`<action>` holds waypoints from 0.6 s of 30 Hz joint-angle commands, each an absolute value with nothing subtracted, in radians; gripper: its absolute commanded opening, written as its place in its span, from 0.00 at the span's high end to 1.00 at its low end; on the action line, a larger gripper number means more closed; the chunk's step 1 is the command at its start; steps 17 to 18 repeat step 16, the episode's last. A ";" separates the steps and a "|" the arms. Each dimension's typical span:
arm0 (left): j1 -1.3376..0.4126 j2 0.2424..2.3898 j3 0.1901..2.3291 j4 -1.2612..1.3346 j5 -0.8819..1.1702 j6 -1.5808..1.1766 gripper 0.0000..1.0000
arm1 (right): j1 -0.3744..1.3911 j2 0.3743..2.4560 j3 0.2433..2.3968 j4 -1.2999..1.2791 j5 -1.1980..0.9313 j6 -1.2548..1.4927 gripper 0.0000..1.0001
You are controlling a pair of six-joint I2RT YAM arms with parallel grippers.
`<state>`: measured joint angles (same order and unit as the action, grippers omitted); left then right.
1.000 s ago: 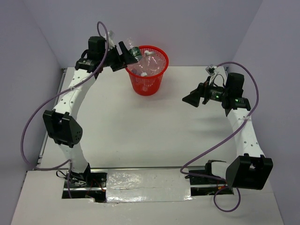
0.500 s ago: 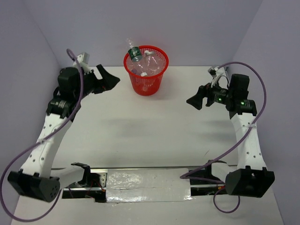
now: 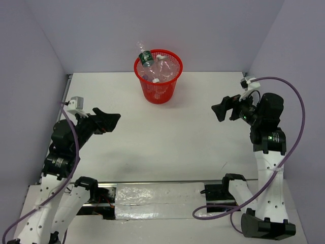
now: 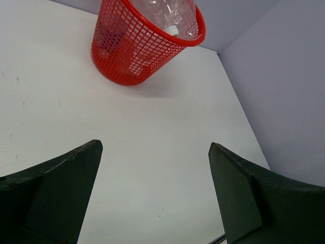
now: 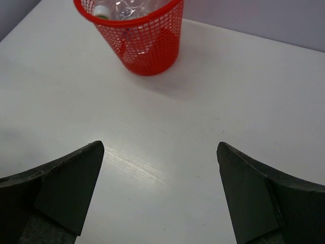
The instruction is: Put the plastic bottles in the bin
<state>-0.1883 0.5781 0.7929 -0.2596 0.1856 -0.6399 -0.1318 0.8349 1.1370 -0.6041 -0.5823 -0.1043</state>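
The red mesh bin (image 3: 158,87) stands at the far middle of the table and holds several clear plastic bottles (image 3: 162,69). One bottle with a green label (image 3: 145,56) sticks up over the bin's left rim, tilted. My left gripper (image 3: 112,121) hangs open and empty over the left of the table, well short of the bin. My right gripper (image 3: 218,110) is open and empty at the right, facing the bin. The left wrist view shows the bin (image 4: 133,56) with bottles (image 4: 170,14) beyond the open gripper (image 4: 155,148). In the right wrist view the bin (image 5: 147,48) lies ahead of the open gripper (image 5: 160,148).
The white table (image 3: 162,137) is walled by pale purple panels at the left, back and right. Both arm bases sit on a rail with silver tape (image 3: 160,195) at the near edge. Purple cables loop beside each arm.
My left gripper opened over the bin and let go of the green-label bottle, which now leans at the rim. The left arm drew back toward the near left. The right arm shifted slightly right.
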 commanded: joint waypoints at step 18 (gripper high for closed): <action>-0.184 0.368 0.739 -0.298 0.060 -0.657 0.01 | -0.135 0.742 1.108 -0.594 -0.345 -0.043 0.00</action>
